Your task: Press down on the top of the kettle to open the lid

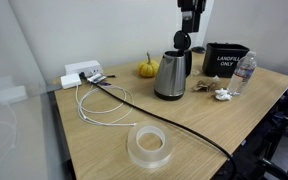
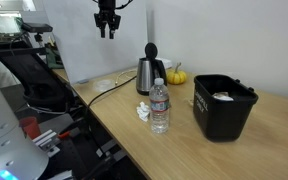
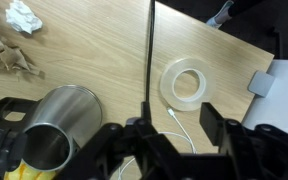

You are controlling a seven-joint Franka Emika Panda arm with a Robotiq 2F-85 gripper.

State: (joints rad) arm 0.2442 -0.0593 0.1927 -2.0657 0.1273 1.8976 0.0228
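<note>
The steel kettle (image 1: pixel 170 76) stands on the wooden table, and it shows in both exterior views (image 2: pixel 148 74). Its black lid (image 1: pixel 181 42) stands tilted up and open above the top (image 2: pixel 151 50). In the wrist view the kettle (image 3: pixel 72 112) is at the lower left and I look down into its open mouth. My gripper (image 1: pixel 190 22) hangs well above the kettle, apart from it (image 2: pixel 107 28). Its jaws (image 3: pixel 176 130) are open and empty.
A black "LANDFILL ONLY" bin (image 1: pixel 224 58) (image 2: pixel 224 105), a water bottle (image 1: pixel 245 73) (image 2: pixel 159 105) and crumpled paper (image 1: pixel 222 95) are near the kettle. A small pumpkin (image 1: pixel 147 69), a power strip (image 1: pixel 82 73), cables and a tape roll (image 1: pixel 149 145) (image 3: pixel 184 82) lie on the table.
</note>
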